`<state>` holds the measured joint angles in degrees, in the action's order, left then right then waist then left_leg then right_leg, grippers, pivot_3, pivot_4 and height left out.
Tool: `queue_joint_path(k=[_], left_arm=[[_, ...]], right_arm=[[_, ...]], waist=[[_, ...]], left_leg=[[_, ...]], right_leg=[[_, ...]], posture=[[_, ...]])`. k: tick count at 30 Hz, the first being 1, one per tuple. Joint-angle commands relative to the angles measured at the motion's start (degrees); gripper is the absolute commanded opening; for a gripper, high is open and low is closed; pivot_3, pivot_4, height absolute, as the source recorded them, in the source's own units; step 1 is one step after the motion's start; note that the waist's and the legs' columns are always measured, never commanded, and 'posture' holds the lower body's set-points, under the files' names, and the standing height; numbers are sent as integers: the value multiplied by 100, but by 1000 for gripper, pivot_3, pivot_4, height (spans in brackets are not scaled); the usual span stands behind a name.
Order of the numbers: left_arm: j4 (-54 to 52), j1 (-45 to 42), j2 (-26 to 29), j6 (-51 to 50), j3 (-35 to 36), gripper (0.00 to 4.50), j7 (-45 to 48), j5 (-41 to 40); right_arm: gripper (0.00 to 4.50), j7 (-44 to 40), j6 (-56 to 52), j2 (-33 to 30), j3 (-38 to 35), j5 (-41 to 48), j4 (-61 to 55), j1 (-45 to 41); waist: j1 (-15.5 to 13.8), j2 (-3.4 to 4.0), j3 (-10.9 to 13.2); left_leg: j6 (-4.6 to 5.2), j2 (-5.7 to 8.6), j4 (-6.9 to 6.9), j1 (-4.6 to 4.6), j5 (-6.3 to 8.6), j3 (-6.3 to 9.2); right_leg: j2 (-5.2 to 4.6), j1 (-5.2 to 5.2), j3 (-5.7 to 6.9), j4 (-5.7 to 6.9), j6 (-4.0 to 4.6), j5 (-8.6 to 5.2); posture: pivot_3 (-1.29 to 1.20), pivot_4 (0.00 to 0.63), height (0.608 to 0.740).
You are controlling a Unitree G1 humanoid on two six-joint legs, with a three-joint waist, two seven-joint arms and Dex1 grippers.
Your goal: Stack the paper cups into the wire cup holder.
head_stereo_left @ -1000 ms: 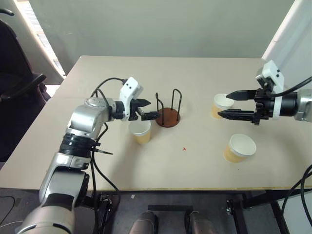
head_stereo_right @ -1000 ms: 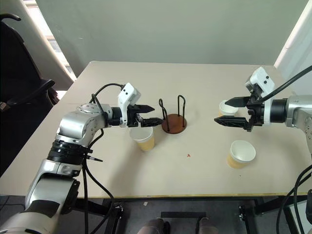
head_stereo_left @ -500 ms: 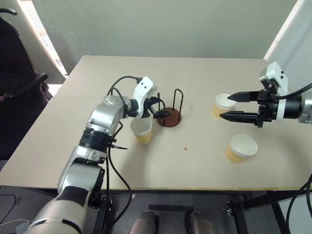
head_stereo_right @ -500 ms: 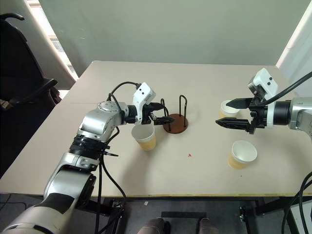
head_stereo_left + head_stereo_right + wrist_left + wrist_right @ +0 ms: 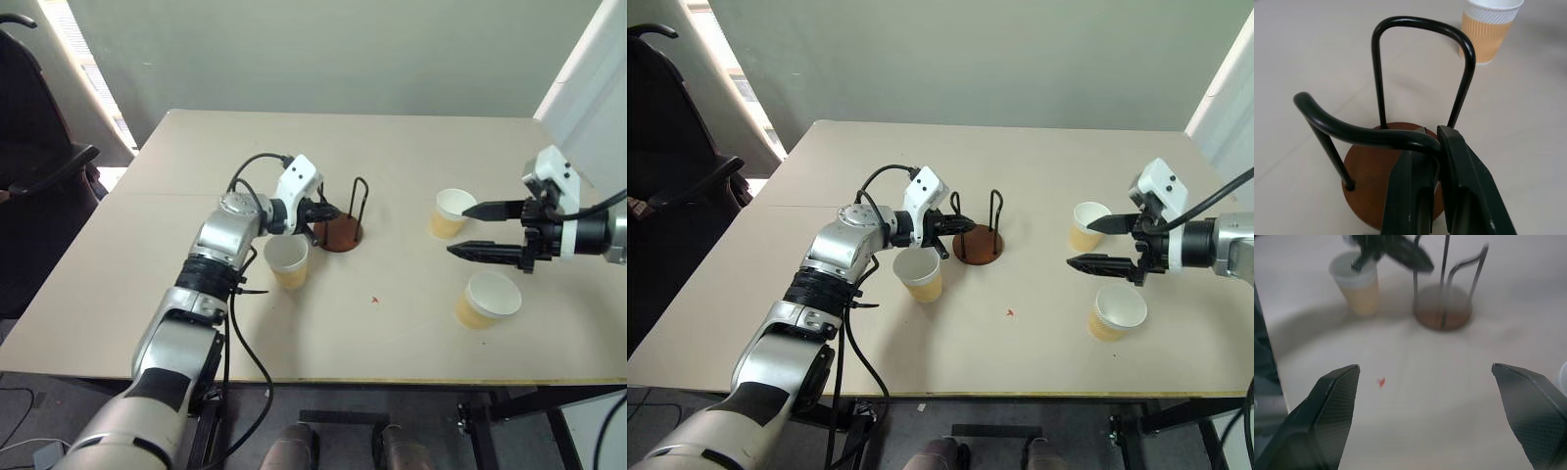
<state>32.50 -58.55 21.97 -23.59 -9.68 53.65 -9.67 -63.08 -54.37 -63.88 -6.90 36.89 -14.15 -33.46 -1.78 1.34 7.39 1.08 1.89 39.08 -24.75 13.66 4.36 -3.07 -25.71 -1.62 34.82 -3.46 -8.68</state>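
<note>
The wire cup holder (image 5: 338,235), a brown disc with two black wire loops, stands at the table's middle. My left gripper (image 5: 1432,139) is shut on the top of its nearer wire loop (image 5: 1352,129). One paper cup (image 5: 286,261) stands upright just under my left forearm, in front of the holder. Two more paper cups stand at the right, one farther back (image 5: 451,212) and one nearer the front (image 5: 487,299). My right gripper (image 5: 458,231) hangs open between those two, its fingers pointing toward the holder and holding nothing.
The beige table (image 5: 392,333) has a small red mark (image 5: 373,299) in front of the holder. A dark chair (image 5: 39,176) stands off the table's left edge.
My left gripper moved right onto the holder's near loop and shut on it. My right gripper stayed open and drew slightly back from the far cup.
</note>
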Motion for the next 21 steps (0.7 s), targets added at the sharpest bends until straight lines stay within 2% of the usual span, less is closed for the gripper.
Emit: queue_joint_path(k=[1,6,12,16,21], left_arm=[[-465,-127,-5,152,124,18,317,-166],[-1203,28,113,-232,-14,18,852,-336],[-2286,441,307,-946,-225,18,1264,-585],[-2802,757,166,-1399,-368,18,1214,-765],[-3147,1013,-34,-1613,-586,18,1093,-823]], right_arm=[[4500,-108,172,-182,-250,28,-56,-153],[4500,-241,170,-394,-426,116,-126,-92],[4500,-790,-59,-1071,-840,389,-245,370],[4500,-880,28,-1309,-990,334,-156,509],[4500,-787,109,-1284,-1025,335,-149,461]], waist=[[0,-1,1],[0,-1,0],[-5,-1,0],[-5,-1,0],[-5,-1,0]], left_leg=[[0,0,0,0,0,0],[9,0,3,-10,-4,0],[11,1,3,-16,-4,-1],[12,3,9,-17,-4,-2],[19,5,14,-13,-5,-6]], right_leg=[[0,0,0,0,-1,0],[0,-3,0,-2,-6,2],[-3,-5,0,-2,-16,-7],[-7,-4,1,2,-18,-8],[-12,1,0,6,-23,-5]], posture=[[0,150,740],[0,150,740],[0,150,740],[0,150,740],[0,150,740]])
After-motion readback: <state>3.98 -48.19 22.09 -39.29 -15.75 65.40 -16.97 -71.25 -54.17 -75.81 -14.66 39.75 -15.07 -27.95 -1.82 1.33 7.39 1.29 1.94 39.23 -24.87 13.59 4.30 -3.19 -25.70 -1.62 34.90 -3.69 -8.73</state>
